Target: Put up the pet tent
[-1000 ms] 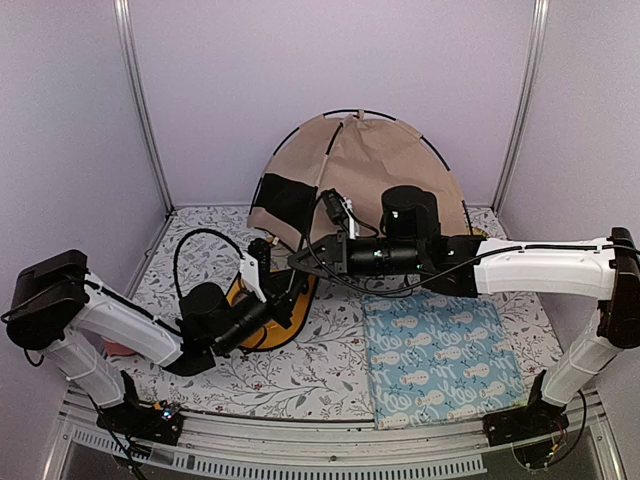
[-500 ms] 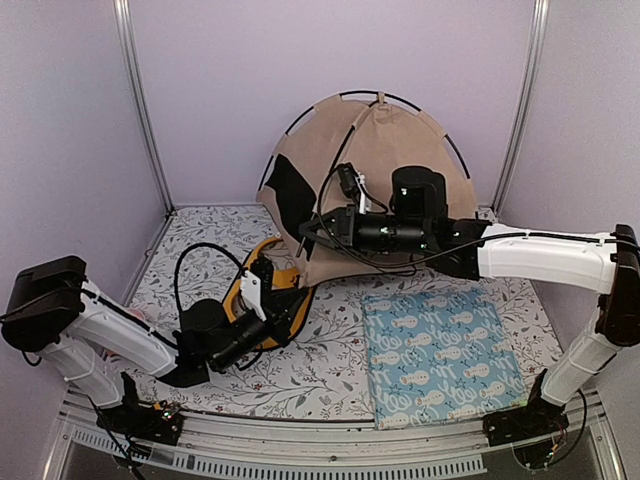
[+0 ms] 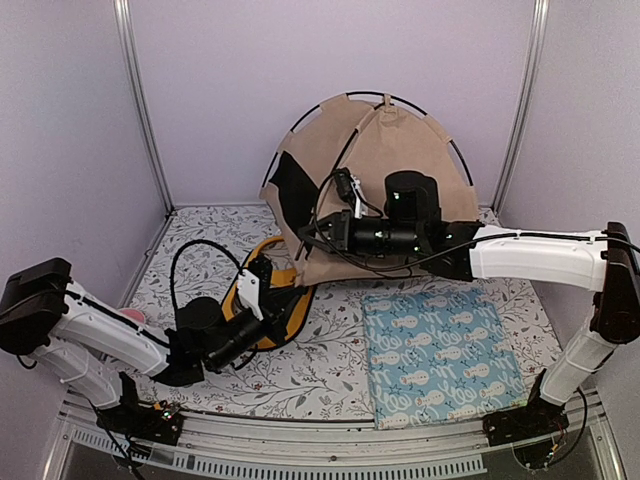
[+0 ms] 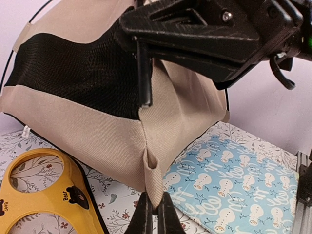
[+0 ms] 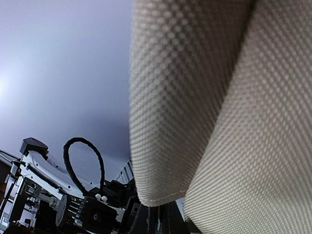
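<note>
The beige pet tent (image 3: 400, 170) stands tilted at the back of the table, with thin black poles (image 3: 300, 125) arching over it and a black mesh panel (image 4: 73, 73) on its left face. My right gripper (image 3: 303, 231) reaches in from the right and is shut on the tent's front seam, where the right wrist view shows close-up fabric (image 5: 204, 97). My left gripper (image 4: 155, 214) is shut on the tent's lowest front corner (image 4: 153, 187), well above the table. From above, the left gripper (image 3: 288, 288) sits below the right one.
A yellow bowl tray (image 3: 240, 290) lies under my left wrist, seen also as the tray (image 4: 39, 190) at lower left. A light blue snowman mat (image 3: 445, 360) lies flat at the right front. Purple walls and metal posts close in the back and sides.
The tent has shifted a little toward the back wall. My right gripper moved back with the seam; my left arm drew toward the near-left, still holding the corner.
</note>
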### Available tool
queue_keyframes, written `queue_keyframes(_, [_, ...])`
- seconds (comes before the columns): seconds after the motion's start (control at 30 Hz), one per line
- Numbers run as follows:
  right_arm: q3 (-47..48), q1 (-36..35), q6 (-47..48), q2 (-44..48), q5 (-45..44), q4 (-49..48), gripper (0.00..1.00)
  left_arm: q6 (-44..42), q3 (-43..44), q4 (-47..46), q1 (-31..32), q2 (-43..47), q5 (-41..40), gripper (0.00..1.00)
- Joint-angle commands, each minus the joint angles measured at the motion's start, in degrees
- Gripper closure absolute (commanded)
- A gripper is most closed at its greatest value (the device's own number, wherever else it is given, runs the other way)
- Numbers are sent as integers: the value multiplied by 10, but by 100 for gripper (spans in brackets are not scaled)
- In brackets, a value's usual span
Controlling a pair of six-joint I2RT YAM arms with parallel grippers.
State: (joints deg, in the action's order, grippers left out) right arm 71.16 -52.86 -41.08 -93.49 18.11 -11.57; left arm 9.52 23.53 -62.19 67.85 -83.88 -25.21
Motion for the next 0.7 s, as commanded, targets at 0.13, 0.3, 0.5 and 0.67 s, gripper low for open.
queue_keyframes(0.13, [-14,2,27,-4,-56,29,100,-27,22,10,11,24,-9,100])
queue_keyframes(0.3, [-14,-8,33,-7,-69,38,100,-35,27,15,11,30,-7,100])
queue_keyframes(0.5, [-14,-11,35,-9,-78,45,100,-37,25,21,11,37,-10,100])
queue_keyframes(0.67, [-14,-11,36,-6,-92,51,100,-35,22,24,11,41,-9,100])
